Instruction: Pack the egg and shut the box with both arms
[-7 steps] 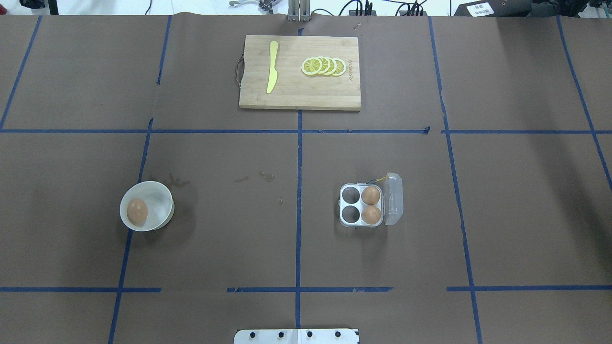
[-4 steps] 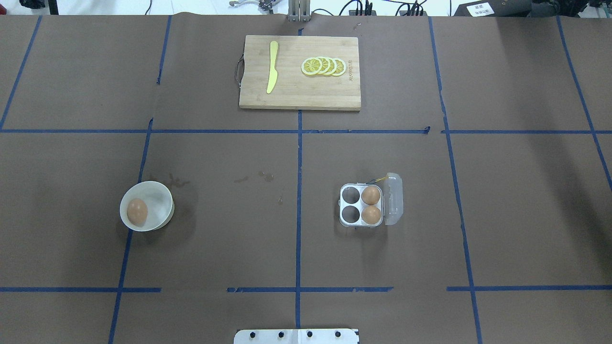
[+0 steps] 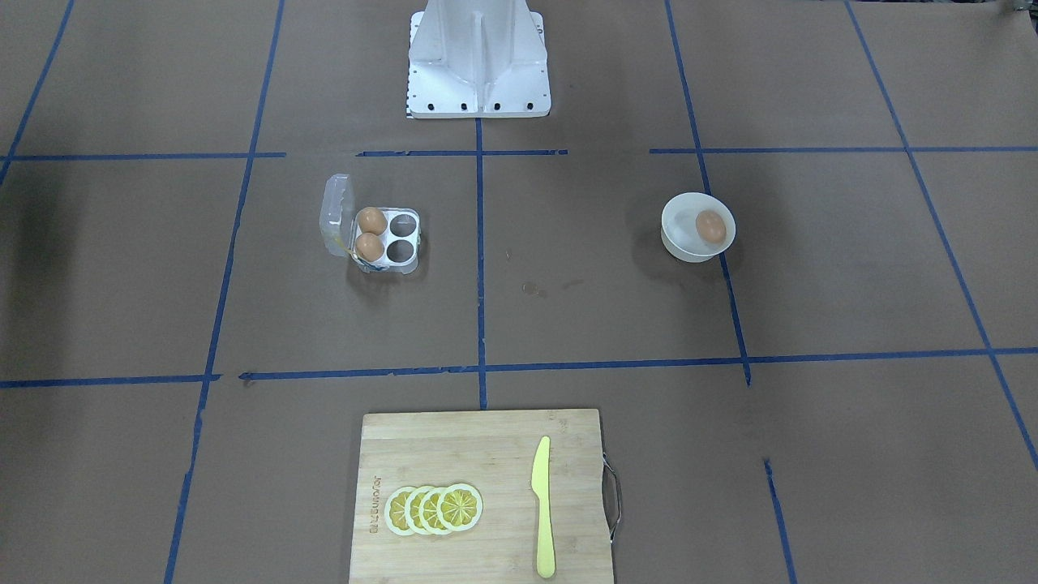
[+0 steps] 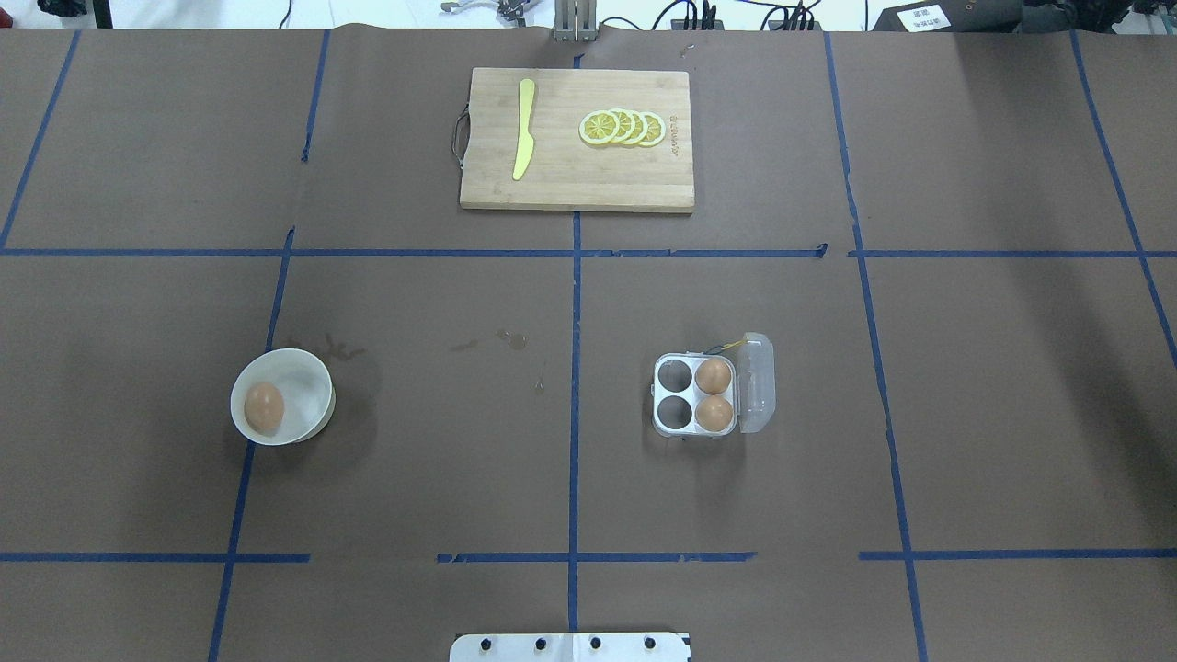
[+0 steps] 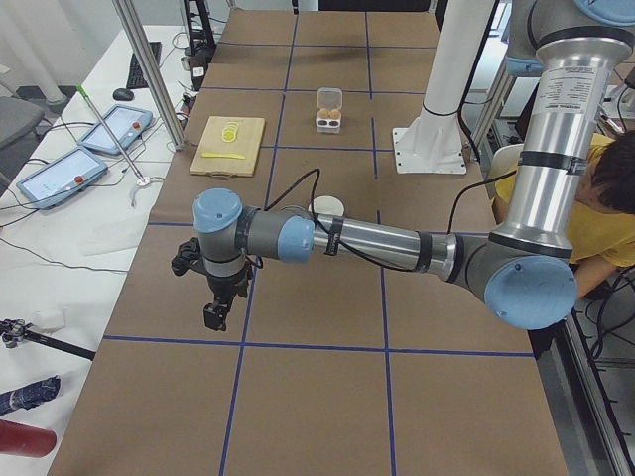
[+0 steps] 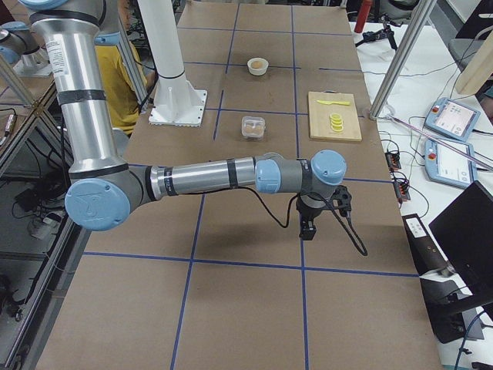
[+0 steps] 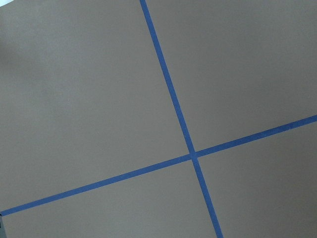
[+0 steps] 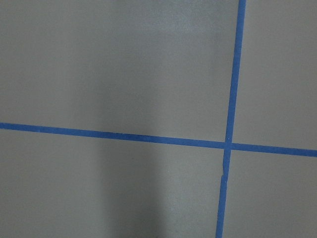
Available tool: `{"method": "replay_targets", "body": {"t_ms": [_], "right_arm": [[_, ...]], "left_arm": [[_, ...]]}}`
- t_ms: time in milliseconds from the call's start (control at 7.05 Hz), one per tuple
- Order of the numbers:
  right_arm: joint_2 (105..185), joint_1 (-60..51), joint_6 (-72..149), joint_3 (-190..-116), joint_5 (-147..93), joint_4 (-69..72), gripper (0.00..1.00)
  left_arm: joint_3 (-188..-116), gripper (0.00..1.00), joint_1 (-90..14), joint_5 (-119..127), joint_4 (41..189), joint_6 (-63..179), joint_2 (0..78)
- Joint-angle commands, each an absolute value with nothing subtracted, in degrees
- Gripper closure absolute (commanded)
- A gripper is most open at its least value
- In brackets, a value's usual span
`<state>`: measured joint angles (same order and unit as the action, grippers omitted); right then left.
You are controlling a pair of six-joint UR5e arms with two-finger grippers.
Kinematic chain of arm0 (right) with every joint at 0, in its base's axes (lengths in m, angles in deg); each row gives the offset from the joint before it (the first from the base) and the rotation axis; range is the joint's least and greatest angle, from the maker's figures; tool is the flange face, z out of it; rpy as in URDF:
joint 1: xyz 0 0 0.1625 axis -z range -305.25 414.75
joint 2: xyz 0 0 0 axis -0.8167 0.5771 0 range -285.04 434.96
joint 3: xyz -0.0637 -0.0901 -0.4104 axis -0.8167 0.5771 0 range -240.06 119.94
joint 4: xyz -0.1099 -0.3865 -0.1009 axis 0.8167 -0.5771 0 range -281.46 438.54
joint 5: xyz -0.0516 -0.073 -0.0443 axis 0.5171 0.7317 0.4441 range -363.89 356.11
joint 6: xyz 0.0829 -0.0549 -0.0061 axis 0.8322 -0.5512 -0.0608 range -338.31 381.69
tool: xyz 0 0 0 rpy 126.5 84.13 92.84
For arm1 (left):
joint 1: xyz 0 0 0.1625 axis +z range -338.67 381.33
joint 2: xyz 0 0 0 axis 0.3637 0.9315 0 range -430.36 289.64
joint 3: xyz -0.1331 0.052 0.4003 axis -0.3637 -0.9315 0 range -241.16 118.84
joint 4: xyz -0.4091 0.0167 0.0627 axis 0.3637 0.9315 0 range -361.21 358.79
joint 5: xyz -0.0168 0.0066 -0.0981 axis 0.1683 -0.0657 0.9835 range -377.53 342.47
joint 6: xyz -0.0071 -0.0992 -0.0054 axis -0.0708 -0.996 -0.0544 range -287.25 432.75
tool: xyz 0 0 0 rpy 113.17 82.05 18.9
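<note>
Egg [image 4: 264, 407] is lying in bowl [image 4: 310, 390], awaiting packing; box [image 4: 694, 395] is standing open; left gripper [image 5: 214, 315] and right gripper [image 6: 307, 230]: aperture cannot be told

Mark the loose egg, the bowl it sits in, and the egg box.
egg [image 4: 264, 406]: overhead exterior view, middle of the shell.
bowl [image 4: 309, 384]: overhead exterior view, bare inner wall.
box [image 4: 675, 374]: overhead exterior view, one empty cell.

Egg [image 4: 264, 407] in bowl [image 4: 309, 386] at left, box [image 4: 657, 396] at right with two eggs [image 4: 714, 376] in its right cells, cutting board [image 4: 570, 175] behind with knife [image 4: 524, 129] left of lemon slices [image 4: 622, 128].
</note>
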<state>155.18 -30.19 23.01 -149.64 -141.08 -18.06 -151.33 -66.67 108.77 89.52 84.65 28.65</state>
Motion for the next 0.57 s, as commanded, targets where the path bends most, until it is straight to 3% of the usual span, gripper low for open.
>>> {"method": "replay_targets", "body": {"t_ms": [0,425], "right_arm": [[155.2,-29.63,22.92,-149.71,-141.18,-18.05,0.0],[155.64,-29.45,22.66,-150.5,-141.96,-18.05,0.0]], "left_arm": [[-151.59,0.0,-60.47,113.12,95.96,82.35,28.35],[-162.98,0.0,-42.18,115.63,99.86,50.26,28.96]]}}
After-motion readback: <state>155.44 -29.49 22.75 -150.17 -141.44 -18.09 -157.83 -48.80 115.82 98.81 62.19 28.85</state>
